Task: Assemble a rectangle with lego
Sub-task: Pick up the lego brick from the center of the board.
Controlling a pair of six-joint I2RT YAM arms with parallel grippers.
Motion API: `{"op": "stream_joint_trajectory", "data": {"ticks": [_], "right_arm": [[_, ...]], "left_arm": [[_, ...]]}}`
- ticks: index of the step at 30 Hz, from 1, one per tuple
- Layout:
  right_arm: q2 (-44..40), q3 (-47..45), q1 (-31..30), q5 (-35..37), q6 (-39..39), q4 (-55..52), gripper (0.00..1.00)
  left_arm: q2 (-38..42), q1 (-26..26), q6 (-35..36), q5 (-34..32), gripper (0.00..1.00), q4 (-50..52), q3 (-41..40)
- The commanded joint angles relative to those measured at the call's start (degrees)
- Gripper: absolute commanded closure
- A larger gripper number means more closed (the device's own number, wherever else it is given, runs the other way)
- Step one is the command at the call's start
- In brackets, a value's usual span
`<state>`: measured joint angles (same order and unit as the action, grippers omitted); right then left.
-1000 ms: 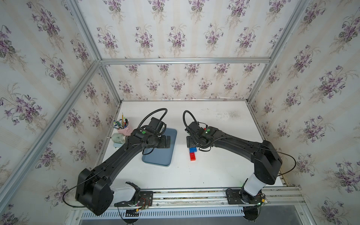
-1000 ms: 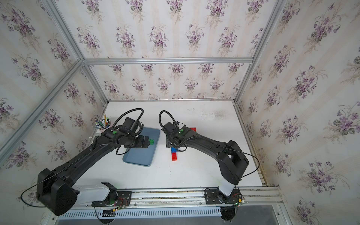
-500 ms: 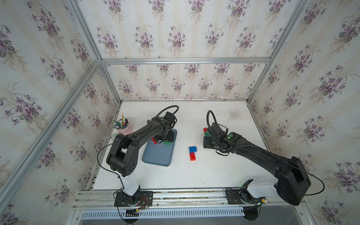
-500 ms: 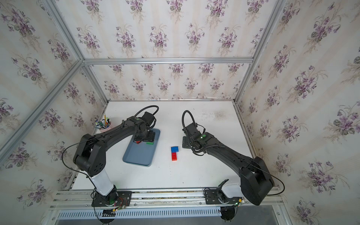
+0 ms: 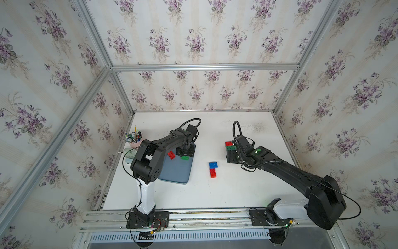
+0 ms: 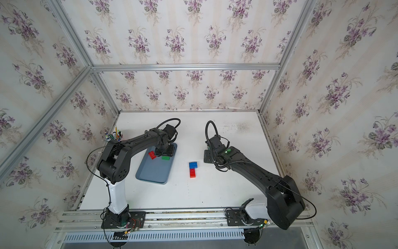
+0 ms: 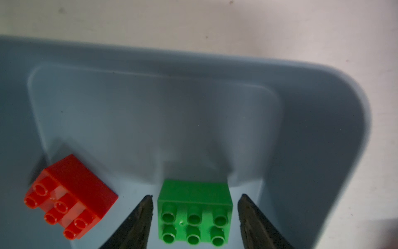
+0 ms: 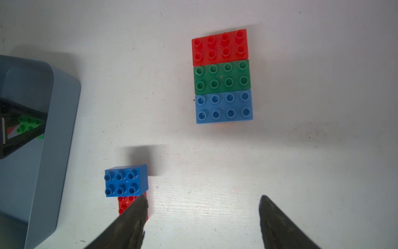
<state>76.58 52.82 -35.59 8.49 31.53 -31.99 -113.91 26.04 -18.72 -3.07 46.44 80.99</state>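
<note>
A green lego brick point(image 7: 195, 213) lies at the far end of the grey-blue tray point(image 5: 176, 174), with a red brick point(image 7: 71, 194) beside it. My left gripper point(image 7: 195, 197) straddles the green brick, open, a thin gap on each side. On the table's middle a blue brick point(image 5: 213, 165) touches a red brick point(image 5: 213, 173). Further right, a red brick point(image 8: 219, 47), a green brick point(image 8: 221, 76) and a blue brick point(image 8: 224, 106) lie joined in a row. My right gripper point(image 8: 203, 198) hangs open over bare table between the two groups.
A pink cup of pens point(image 5: 134, 139) and a pale roll point(image 5: 129, 154) stand at the left table edge to the left of the tray. Wallpapered walls close off three sides. The arms' metal rail point(image 5: 193, 215) runs along the front edge.
My left gripper has come down over the green brick in the tray and its jaws have narrowed round it. My right gripper has drawn back to the right, away from the blue and red pair.
</note>
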Motion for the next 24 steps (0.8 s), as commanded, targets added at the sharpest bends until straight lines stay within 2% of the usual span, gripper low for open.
{"op": "stream_joint_trajectory", "data": {"ticks": [1,8,10,12,13,18,20,22,24], "right_arm": [[0.6,0.8,0.1,-0.3,-1.0,1.0,0.19],[1.8,2.5,0.3,-0.4,-1.3,0.4,0.19],[1.8,2.7,0.3,-0.3,-1.1,0.0,0.19],[1.6,3.0,0.2,0.0,-1.1,-0.3,0.19],[1.5,2.9,0.2,0.2,-1.0,-0.4,0.19],[0.9,2.4,1.2,1.4,-0.6,-0.4,0.19],[0.9,2.0,2.2,2.0,0.2,0.1,0.19],[0.8,1.3,4.0,2.5,1.0,0.5,0.19],[0.8,0.7,8.9,2.7,2.7,0.3,0.19]], "left_arm": [[-0.2,-0.4,0.2,-1.8,0.33,-0.5,-0.3],[-1.9,-0.5,0.3,0.8,0.35,-2.8,-0.9],[-2.2,-0.4,0.1,1.1,0.46,-3.3,-1.1],[-1.5,-0.4,-0.7,0.4,0.63,-3.1,-1.3],[-0.6,-0.3,-1.2,-0.1,0.65,-2.8,-1.7],[8.1,3.0,-5.2,-5.2,0.63,2.3,-2.9],[12.5,6.4,-7.7,-7.8,0.62,5.5,-2.4],[15.3,10.2,-10.4,-7.7,0.62,7.0,-1.3],[16.3,14.6,-13.6,-6.1,0.61,6.7,0.3]]}}
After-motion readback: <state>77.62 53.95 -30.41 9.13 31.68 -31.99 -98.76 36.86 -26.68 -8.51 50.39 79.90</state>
